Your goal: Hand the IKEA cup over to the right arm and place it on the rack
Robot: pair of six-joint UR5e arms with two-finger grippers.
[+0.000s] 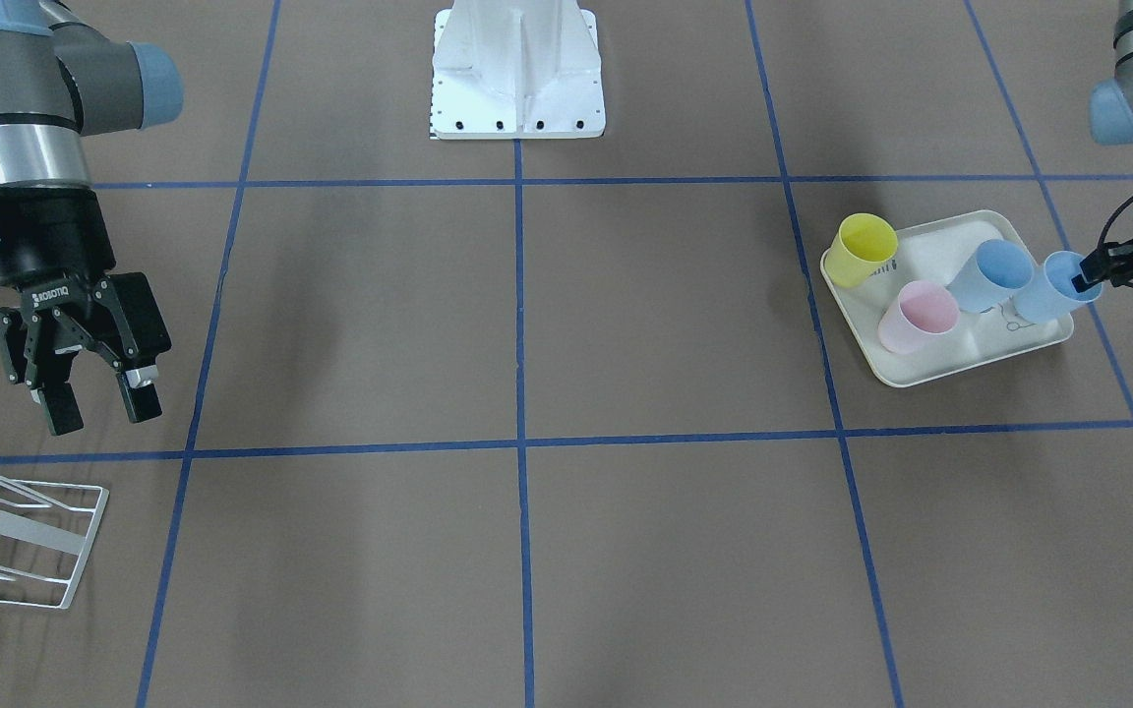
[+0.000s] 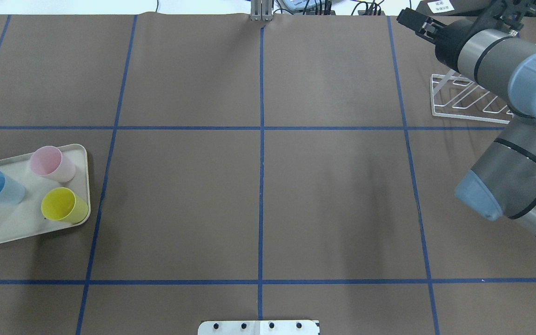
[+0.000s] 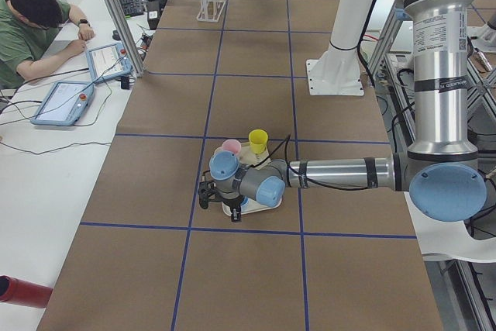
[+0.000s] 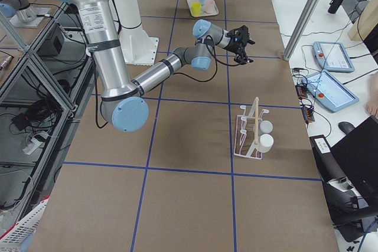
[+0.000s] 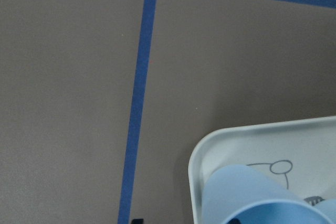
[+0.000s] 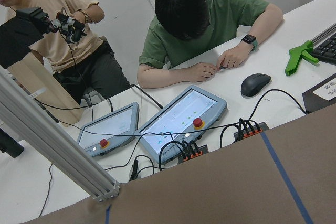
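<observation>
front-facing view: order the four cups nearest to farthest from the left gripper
1. blue cup, right at the left gripper
2. second blue cup, beside it
3. pink cup, nearer the camera
4. yellow cup, leftmost of the four

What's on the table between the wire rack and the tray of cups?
Only bare table crossed by blue tape lines; the overhead view shows it between rack and tray.

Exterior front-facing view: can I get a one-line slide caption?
Left gripper at the rim of the outermost blue cup on the cream tray; open right gripper hangs apart from the white wire rack.
</observation>
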